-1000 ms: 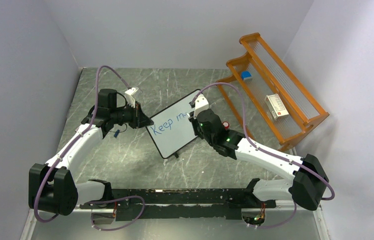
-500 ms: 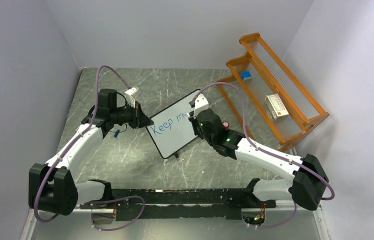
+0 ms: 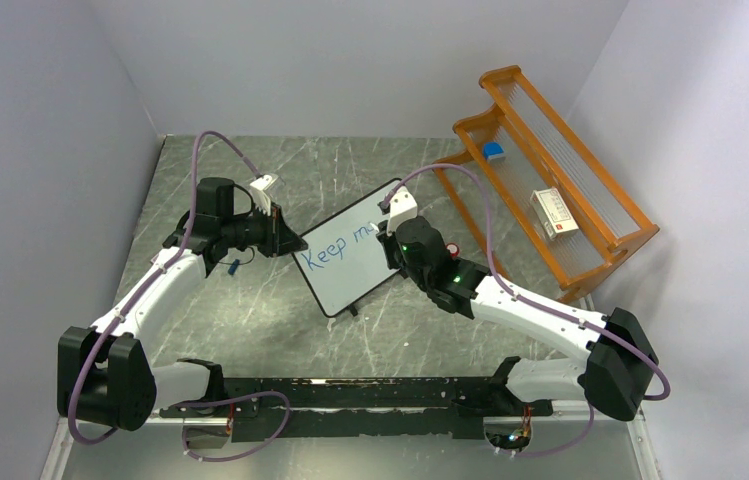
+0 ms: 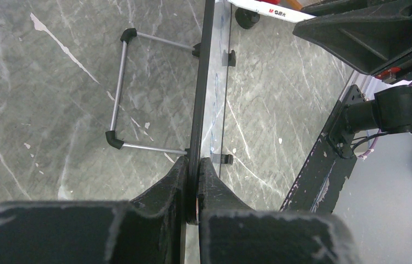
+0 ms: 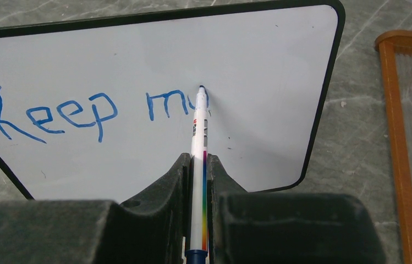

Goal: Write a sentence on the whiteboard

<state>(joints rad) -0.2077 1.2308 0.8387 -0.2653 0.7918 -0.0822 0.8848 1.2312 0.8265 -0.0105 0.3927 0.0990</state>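
Note:
The whiteboard (image 3: 345, 282) stands tilted at the table's middle, its black frame edge-on in the left wrist view (image 4: 201, 99). My left gripper (image 3: 293, 246) (image 4: 192, 163) is shut on its left edge. In blue, the sentence (image 3: 335, 250) (image 5: 55, 113) reads "Keep m" with a further stroke begun. My right gripper (image 3: 387, 238) (image 5: 198, 160) is shut on a white marker (image 5: 198, 137) with a rainbow stripe. The marker's tip touches the whiteboard (image 5: 258, 60) just right of the "m".
An orange rack (image 3: 590, 250) leans at the back right, holding a blue block (image 3: 492, 151) and a white box (image 3: 553, 214). A small blue item (image 3: 234, 266) lies under the left arm. A red-and-white item (image 3: 453, 249) lies right of the board.
The marker tip has crept slightly up the board and the blue writing after the "m" has grown by a short stroke. The left arm and the board have not moved.

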